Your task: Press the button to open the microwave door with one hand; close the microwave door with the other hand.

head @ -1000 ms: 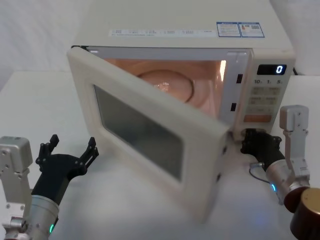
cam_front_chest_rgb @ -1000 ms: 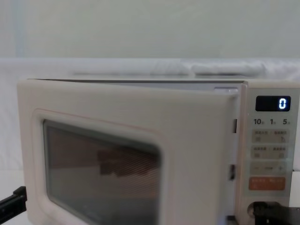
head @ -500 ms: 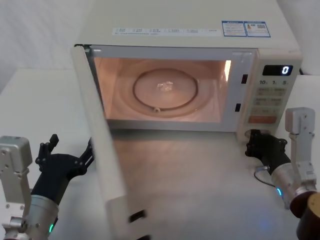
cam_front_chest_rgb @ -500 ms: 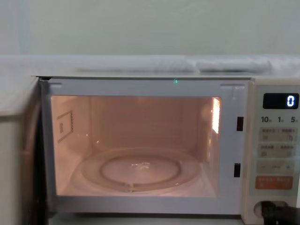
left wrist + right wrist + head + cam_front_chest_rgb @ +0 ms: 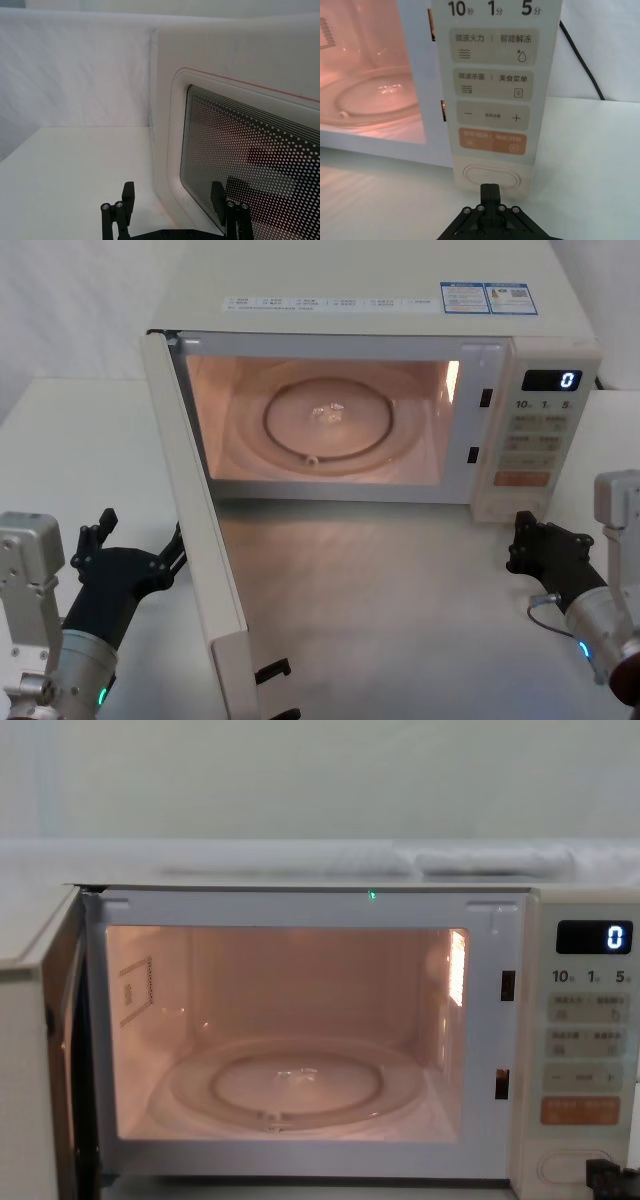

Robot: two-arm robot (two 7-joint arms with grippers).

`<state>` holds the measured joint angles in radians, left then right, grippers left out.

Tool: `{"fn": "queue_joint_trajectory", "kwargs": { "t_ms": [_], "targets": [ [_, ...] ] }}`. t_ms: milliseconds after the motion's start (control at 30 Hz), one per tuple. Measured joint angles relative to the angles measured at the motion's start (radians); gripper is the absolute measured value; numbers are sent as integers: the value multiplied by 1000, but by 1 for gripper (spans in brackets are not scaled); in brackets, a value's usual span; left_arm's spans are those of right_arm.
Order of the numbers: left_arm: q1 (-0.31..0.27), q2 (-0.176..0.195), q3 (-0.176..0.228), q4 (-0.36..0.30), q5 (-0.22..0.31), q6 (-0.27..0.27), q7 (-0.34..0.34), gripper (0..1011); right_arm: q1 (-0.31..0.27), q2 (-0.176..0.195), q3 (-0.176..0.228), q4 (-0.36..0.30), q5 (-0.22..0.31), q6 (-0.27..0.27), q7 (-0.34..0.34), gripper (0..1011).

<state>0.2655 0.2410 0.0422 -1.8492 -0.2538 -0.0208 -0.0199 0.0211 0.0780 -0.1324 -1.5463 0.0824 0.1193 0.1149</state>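
White tabletop (image 5: pixel 80 440) carries the microwave, whose door (image 5: pixel 195 540) stands wide open, its long edge pointing toward the robot. Left gripper (image 5: pixel 135 545) waits spread beside its outer face; right gripper (image 5: pixel 530 540), fingers together, sits just before the release button (image 5: pixel 492 176).

The microwave door (image 5: pixel 196 540) now stands swung fully open to the left, edge-on toward the robot, where a second ago it hung only partly open across the lit cavity (image 5: pixel 320 420). The right gripper (image 5: pixel 524 540), fingers pressed together, has drawn back from the release button (image 5: pixel 491 176) toward the near side and now hangs just clear of the control panel (image 5: pixel 538 430).
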Motion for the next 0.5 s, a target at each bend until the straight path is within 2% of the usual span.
{"fn": "queue_joint_trajectory", "kwargs": {
  "t_ms": [233, 500],
  "targets": [
    [0, 0, 0, 0, 0, 0, 0, 1001, -57, 22, 12, -84, 19, 23, 13, 0],
    [0, 0, 0, 0, 0, 0, 0, 1001, -82, 50, 49, -141, 27, 27, 8, 0]
  ]
}}
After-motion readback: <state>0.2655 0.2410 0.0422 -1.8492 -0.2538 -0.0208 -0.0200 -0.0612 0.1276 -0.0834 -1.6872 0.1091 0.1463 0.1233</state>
